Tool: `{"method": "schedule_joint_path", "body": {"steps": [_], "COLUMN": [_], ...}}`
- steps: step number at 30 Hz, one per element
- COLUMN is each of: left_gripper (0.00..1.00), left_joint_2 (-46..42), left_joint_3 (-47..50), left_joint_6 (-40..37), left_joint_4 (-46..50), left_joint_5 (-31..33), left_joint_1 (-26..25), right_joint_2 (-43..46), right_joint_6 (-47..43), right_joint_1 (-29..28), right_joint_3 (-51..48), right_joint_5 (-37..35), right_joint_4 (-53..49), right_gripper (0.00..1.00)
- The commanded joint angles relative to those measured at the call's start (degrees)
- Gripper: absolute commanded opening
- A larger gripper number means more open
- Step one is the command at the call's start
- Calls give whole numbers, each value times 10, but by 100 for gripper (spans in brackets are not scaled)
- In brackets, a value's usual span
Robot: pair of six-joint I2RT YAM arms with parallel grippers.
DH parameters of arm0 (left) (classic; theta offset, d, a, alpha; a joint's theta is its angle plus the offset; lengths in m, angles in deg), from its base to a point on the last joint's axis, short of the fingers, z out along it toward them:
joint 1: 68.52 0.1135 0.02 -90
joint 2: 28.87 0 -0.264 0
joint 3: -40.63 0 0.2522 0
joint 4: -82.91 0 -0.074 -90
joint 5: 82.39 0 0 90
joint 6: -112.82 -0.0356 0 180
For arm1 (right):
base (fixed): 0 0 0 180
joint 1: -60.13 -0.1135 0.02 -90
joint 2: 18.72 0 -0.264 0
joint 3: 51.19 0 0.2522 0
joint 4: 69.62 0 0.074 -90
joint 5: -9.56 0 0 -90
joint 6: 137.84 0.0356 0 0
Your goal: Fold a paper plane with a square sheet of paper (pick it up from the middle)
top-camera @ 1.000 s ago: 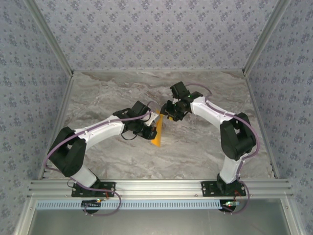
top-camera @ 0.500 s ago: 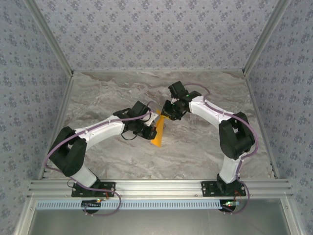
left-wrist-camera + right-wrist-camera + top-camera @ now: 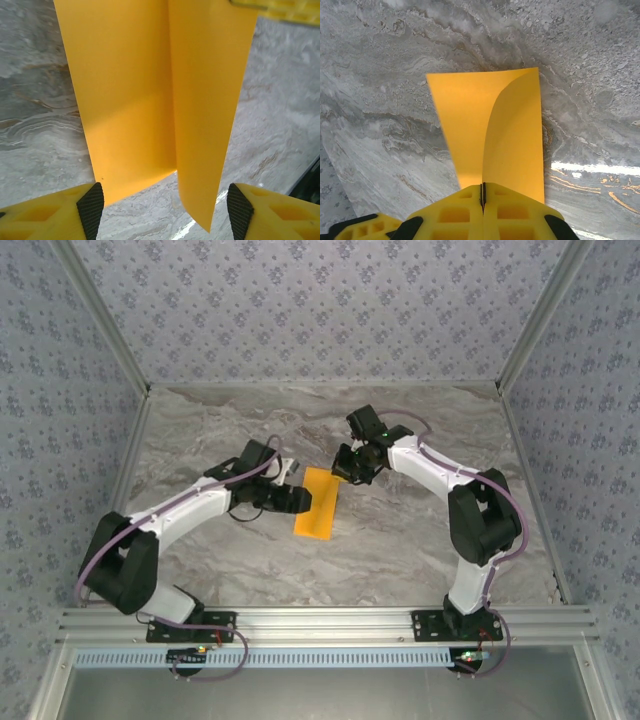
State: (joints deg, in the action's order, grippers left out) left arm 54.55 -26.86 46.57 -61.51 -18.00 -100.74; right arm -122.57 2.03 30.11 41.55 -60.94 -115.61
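Right hand [image 3: 482, 194], left hand [image 3: 162, 214], one orange sheet [image 3: 318, 508]

A robot-lab test booth: marble-look counter [image 3: 400, 550], floral-patterned wall panels [image 3: 320, 310] at nine, twelve, three o'clock; aluminium rail [image 3: 320, 621] at six.

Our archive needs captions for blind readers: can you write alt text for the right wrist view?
The right gripper, jaws shut, pinches one edge of the square sheet of paper, bright orange and folded with one flap curling over the other. Grey marbled table lies beneath.
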Motion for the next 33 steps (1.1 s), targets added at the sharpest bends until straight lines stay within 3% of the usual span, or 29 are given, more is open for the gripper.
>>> {"method": "schedule_joint_path", "body": {"steps": [1, 4, 9, 14, 21, 29, 33], "left_gripper": [69, 67, 60, 40, 25, 18, 18], "left_joint_2": [-19, -5, 27, 67, 126, 157, 154], "left_joint_3": [11, 27, 47, 41, 37, 39, 42], "left_joint_6": [53, 89, 117, 129, 158, 177, 178], "left_joint_4": [-55, -109, -136, -103, -150, -171, -180], "left_joint_5": [-39, -79, -71, -21, -56, -64, -72], "left_joint_1": [9, 8, 8, 8, -3, -8, -10], "right_joint_2": [-8, -9, -17, -30, -36, 38, 102], "right_joint_6": [-14, -22, -40, -57, -69, -122, -166], "right_joint_1": [5, 8, 10, 8, 6, 1, -9], "right_joint_3": [-8, -10, -5, -2, -7, -78, -157], "right_joint_5": [19, 32, 47, 62, 79, 65, 29], "right_joint_4": [4, 13, 21, 28, 51, 130, 168], "right_gripper": [3, 3, 5, 8, 13, 51, 60]}}
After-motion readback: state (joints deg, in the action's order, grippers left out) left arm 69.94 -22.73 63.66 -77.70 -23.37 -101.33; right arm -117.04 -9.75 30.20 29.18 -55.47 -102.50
